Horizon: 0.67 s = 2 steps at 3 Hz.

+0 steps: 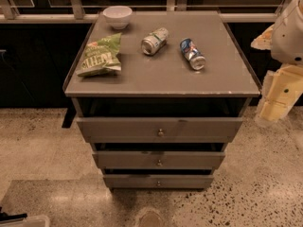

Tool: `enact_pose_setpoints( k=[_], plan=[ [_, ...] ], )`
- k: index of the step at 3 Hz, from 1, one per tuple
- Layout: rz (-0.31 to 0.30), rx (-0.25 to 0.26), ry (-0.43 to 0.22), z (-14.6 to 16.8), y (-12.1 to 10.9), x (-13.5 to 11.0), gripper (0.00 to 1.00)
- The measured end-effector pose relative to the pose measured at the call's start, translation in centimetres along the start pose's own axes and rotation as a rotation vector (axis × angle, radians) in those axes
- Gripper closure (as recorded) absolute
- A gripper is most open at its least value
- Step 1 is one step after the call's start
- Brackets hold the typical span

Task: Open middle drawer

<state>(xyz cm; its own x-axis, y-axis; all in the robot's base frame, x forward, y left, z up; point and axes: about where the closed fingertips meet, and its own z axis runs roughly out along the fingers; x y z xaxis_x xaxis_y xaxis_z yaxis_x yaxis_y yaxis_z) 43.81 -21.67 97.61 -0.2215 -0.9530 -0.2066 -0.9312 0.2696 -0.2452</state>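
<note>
Pale gripper (271, 109) hangs right of flat grey middle drawer (159, 160).

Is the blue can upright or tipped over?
Tipped: the blue can lies on its side on the cabinet. The hand hangs to the cabinet's right.

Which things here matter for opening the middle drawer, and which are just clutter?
Job:
- middle grey drawer, flat front, small round metal knob
- robot's pale hand, at the right edge, apart from the drawers

Lying about:
- white bowl
- green crisp bag
- silver-green can, on its side
- blue can, on its side
- top grey drawer
- bottom grey drawer
</note>
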Motion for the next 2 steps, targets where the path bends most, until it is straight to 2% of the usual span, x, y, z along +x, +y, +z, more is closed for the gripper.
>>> enact_pose_setpoints(
  k=[1,2],
  plan=[
    [0.000,0.000,0.000,0.00,0.00,0.00,0.00],
    [0.021,0.028,-0.017,0.63,0.29,0.52,0.00]
  ],
)
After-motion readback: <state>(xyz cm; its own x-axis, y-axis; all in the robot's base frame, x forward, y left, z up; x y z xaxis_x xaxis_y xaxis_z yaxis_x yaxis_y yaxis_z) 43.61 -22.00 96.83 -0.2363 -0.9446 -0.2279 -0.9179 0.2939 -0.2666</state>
